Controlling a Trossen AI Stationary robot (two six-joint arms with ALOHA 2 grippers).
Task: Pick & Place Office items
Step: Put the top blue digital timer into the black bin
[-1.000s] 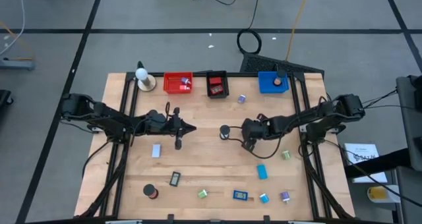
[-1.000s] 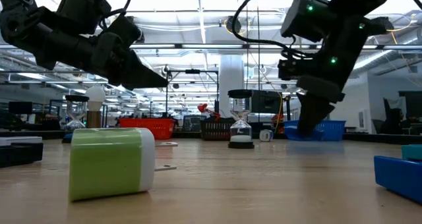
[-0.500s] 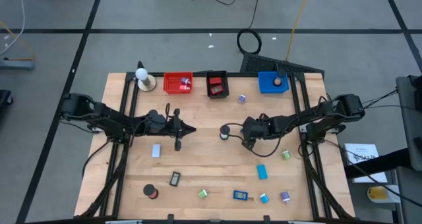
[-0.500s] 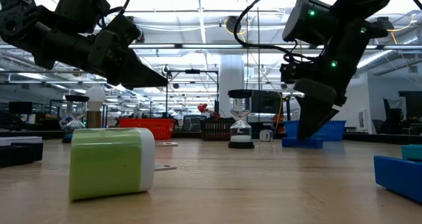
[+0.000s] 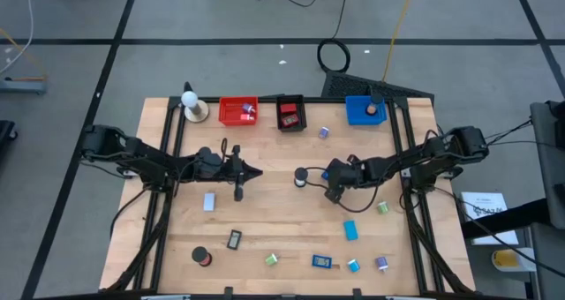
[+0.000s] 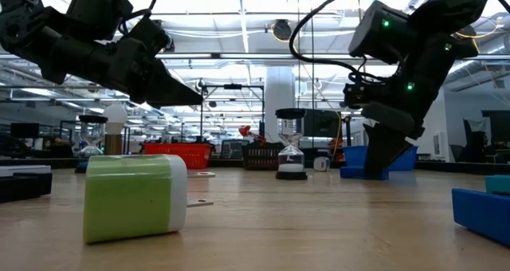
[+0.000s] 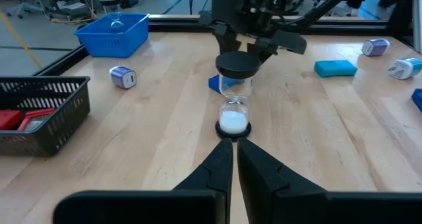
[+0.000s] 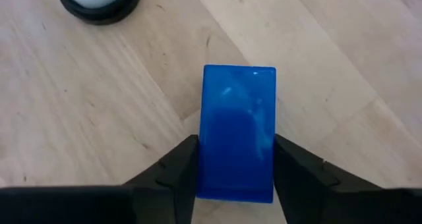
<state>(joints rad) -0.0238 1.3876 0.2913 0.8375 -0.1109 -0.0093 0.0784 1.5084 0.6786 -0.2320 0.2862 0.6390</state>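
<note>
My right gripper (image 5: 330, 185) stands right of the table's middle, its fingers around a blue block (image 8: 237, 132), also seen in the low view (image 6: 362, 173). An hourglass (image 5: 301, 176) with black ends stands upright on its base just left of the block. My left gripper (image 5: 256, 172) is shut and hovers left of the hourglass (image 7: 234, 99), pointing at it and apart from it. Small office pieces lie scattered on the table: a light-blue block (image 5: 209, 202), a black-framed rectangle (image 5: 234, 239), a black roll (image 5: 202, 257) and a green-and-white block (image 5: 271, 259). My right gripper pinches the blue block between its two fingers (image 8: 181, 165), one on each long side (image 8: 206, 145). It comes slanting down from the table's right, and the fingers lie along the block. The block's underside (image 6: 362, 176) looks to be on the table.
A red bin (image 5: 237, 111), a black bin (image 5: 290, 113) and a blue bin (image 5: 365, 110) line the far edge, with a white ball on a tan base (image 5: 192, 106) at the far left. More pieces lie near the right and near edges (image 5: 351, 229), (image 5: 383, 208), (image 5: 321, 262).
My right gripper has shifted a little toward the table's right edge and tipped further over. The blue block between its fingers has come down to the tabletop. The hourglass has stayed where it was.
</note>
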